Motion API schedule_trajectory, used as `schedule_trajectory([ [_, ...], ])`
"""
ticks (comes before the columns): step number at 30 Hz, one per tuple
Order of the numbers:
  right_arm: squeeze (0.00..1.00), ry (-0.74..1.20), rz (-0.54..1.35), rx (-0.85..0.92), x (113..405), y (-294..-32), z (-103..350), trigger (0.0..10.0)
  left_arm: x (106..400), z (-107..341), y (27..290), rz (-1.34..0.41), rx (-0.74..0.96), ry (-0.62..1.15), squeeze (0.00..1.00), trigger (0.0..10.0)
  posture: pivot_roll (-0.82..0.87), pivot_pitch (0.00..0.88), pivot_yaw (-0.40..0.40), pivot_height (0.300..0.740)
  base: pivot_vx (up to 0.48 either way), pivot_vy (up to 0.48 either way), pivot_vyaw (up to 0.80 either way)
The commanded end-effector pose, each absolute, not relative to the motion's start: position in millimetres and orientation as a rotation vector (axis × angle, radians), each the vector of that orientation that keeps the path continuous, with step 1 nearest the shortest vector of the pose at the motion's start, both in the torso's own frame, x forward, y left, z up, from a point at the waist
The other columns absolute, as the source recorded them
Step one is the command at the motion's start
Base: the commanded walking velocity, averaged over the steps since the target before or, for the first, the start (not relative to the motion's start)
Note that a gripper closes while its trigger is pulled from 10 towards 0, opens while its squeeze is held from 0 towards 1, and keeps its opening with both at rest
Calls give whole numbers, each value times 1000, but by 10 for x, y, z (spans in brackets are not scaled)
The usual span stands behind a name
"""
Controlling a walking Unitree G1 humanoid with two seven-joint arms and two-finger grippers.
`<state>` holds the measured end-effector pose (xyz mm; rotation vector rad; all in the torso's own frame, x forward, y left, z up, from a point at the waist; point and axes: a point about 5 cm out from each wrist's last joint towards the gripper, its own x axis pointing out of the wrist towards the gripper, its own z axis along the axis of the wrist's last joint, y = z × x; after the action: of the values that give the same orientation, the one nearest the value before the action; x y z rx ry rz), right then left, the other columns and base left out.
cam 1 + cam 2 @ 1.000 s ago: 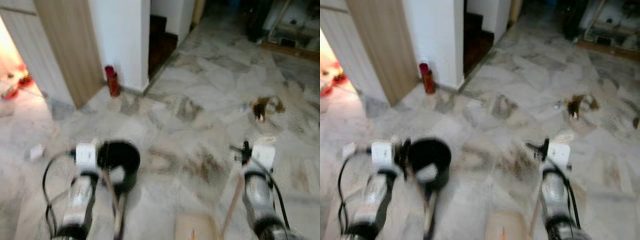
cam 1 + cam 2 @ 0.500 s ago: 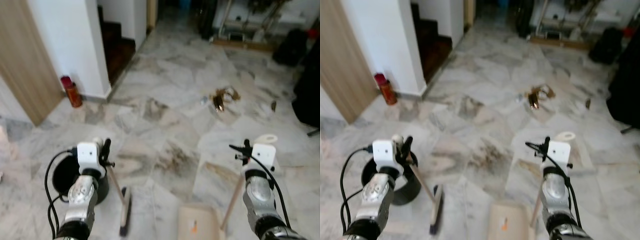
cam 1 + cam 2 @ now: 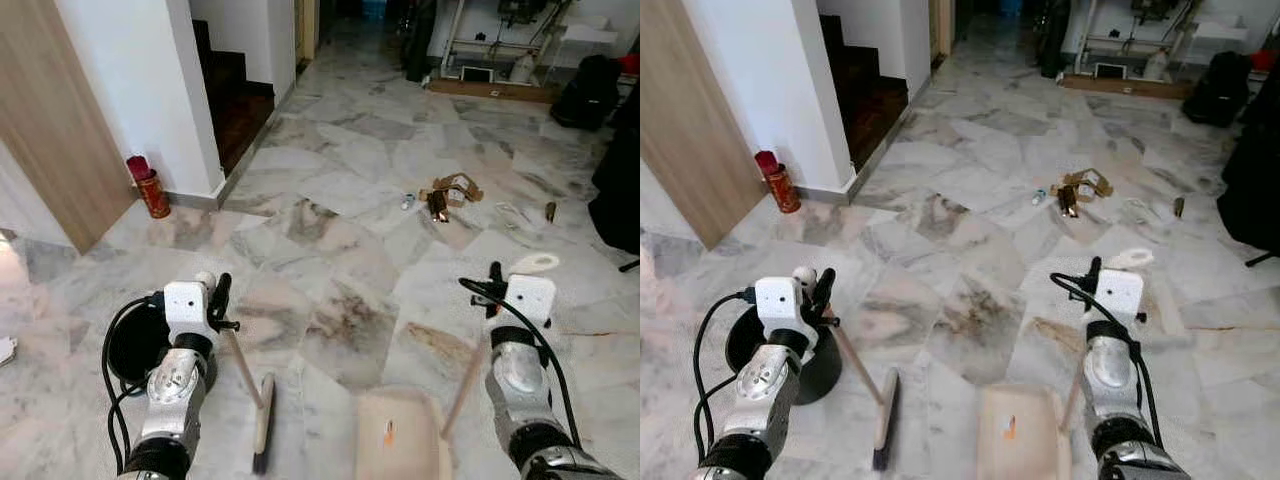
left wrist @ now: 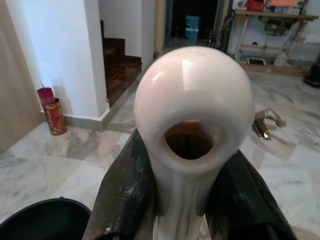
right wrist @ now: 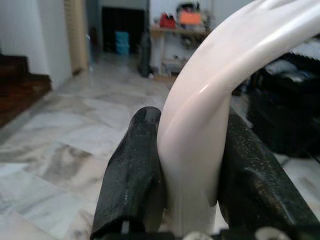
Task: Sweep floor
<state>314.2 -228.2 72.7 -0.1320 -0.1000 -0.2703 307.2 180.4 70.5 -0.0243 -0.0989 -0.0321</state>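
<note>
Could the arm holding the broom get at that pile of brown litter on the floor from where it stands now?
Probably not yet. The left gripper holds the broom with its head down near the robot, while the brown litter lies well ahead across bare marble floor. Nothing blocks the way.

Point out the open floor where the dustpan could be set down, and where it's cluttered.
Bare marble lies between the dustpan and the litter pile, and between the red can and that pile. It is crowded ahead on the right around the litter, and low on the left where the black bin sits beside the broom.
</note>
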Motion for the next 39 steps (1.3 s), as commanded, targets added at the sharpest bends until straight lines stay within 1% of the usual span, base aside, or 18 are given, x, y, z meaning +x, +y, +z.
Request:
schedule_trajectory([
  [1, 0, -181, -250, -134, 3220, -2243, 892, 10000, 3128, 813, 1815, -19, -33, -153, 0, 10000, -44, 0, -35, 740, 296, 0, 0],
  [9, 0, -195, -221, -117, 3245, -2142, 910, 10000, 3152, 845, 1816, -18, -38, -166, 0, 10000, -44, 0, -39, 740, 295, 0, 0],
  [14, 0, -195, -213, -113, 3239, -2095, 895, 10000, 3152, 836, 1814, -20, -38, -164, 0, 10000, -49, 0, -24, 740, 307, 0, 0],
  [33, 0, -206, -203, -100, 3246, -2054, 910, 10000, 3189, 878, 1768, -51, -41, -183, 0, 10000, -38, 0, -21, 740, 326, 0, 0],
  [39, 0, -200, -203, -94, 3244, -2041, 898, 10000, 3199, 883, 1790, -53, -35, -185, 0, 10000, -34, 0, -33, 740, 342, 0, 0],
])
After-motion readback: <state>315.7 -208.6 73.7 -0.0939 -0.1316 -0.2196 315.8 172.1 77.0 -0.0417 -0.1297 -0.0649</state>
